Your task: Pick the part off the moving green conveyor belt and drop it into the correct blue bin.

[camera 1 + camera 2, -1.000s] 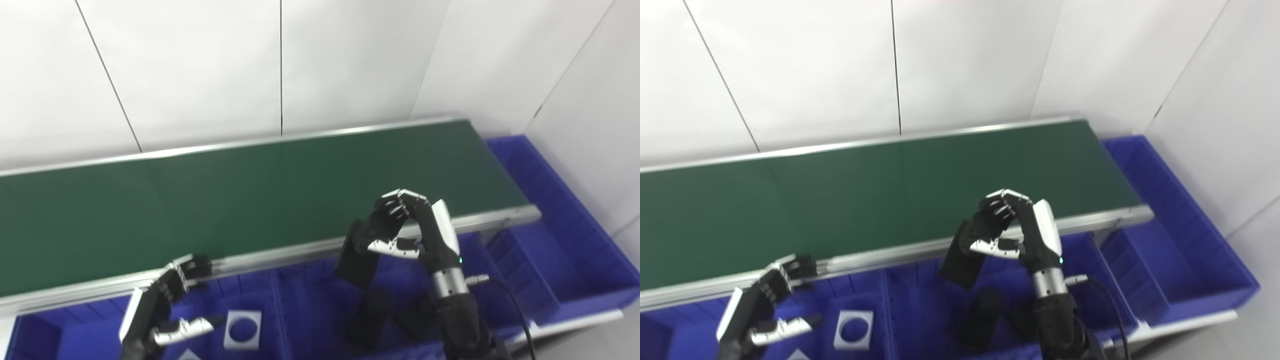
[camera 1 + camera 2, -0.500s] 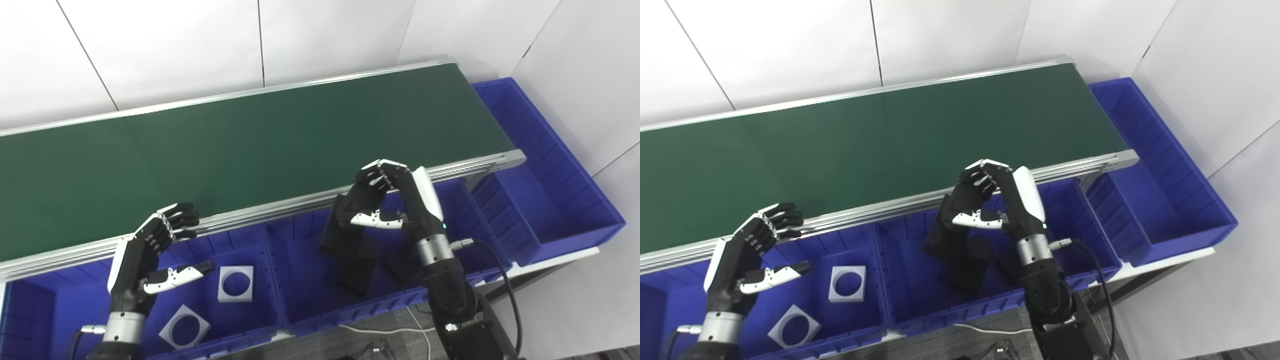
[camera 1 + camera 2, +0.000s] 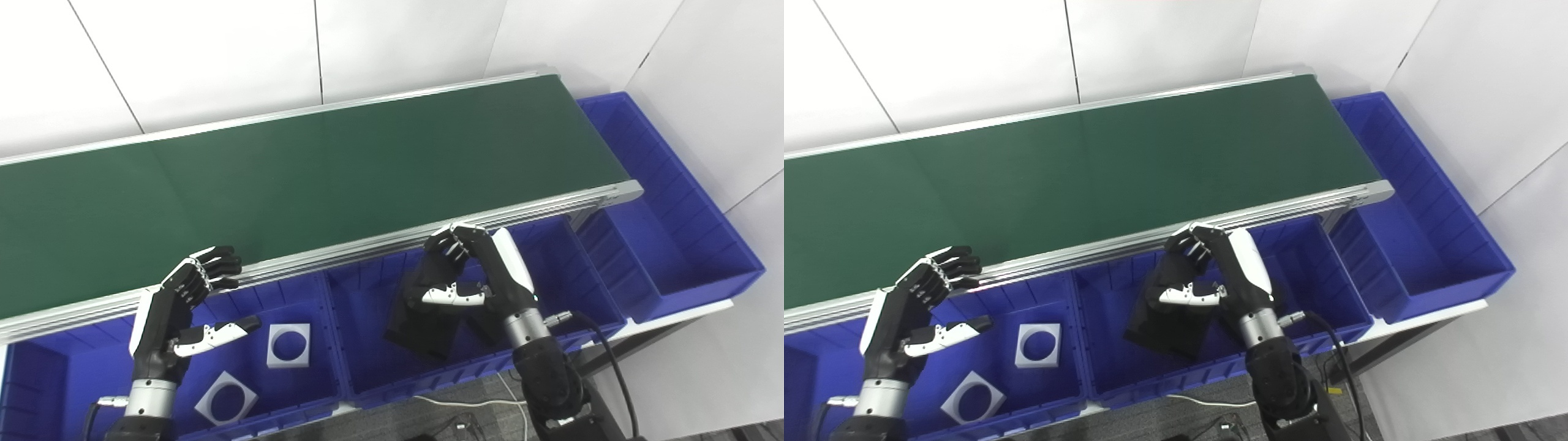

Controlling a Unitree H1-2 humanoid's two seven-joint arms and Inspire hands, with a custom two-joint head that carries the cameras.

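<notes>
The green conveyor belt (image 3: 343, 177) runs from left to right and carries no part. My right hand (image 3: 474, 272) is lowered into the middle blue bin (image 3: 361, 380), shut on a flat black part (image 3: 419, 324). Its fingers curl over the part's top edge and the thumb lies across its face. The part's lower end is down near the bin floor. My left hand (image 3: 180, 306) hangs open over the left blue bin (image 3: 55, 380), close to the belt's near rail, with nothing in it.
Two white square parts with round holes (image 3: 289, 346) (image 3: 225, 399) lie in the left bin. More black parts (image 3: 490, 324) sit in the middle bin behind the right hand. A long blue bin (image 3: 674, 245) stands past the belt's right end.
The camera tilted down at first. My right hand has carried the black part from the belt's near rail down into the middle bin. The left hand has barely moved.
</notes>
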